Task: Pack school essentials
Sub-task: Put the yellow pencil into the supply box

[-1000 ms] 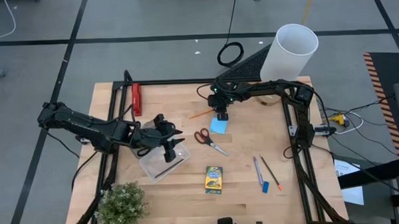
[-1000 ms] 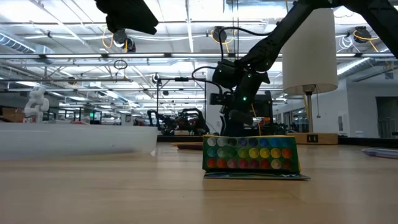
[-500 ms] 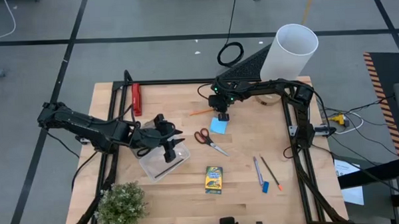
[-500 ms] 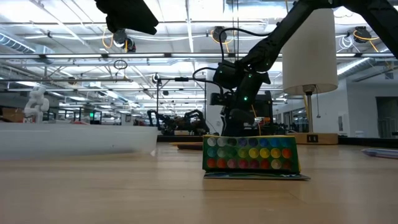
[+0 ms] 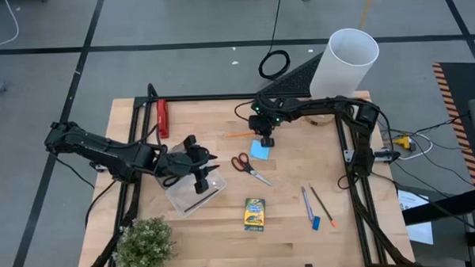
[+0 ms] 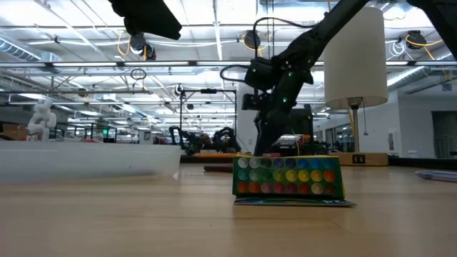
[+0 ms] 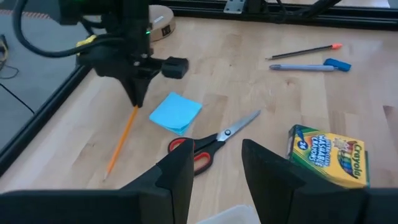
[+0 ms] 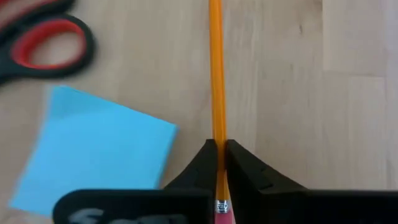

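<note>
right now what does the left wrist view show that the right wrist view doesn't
Only the left wrist view shows the yellow-green crayon box, the blue pen, the dark pencil, the tiny blue eraser, and the left claw, open. Only the right wrist view shows the right claw close up, shut on the orange pencil near its eraser end. Both show that pencil, the light-blue square notepad and the red-handled scissors on the table.
</note>
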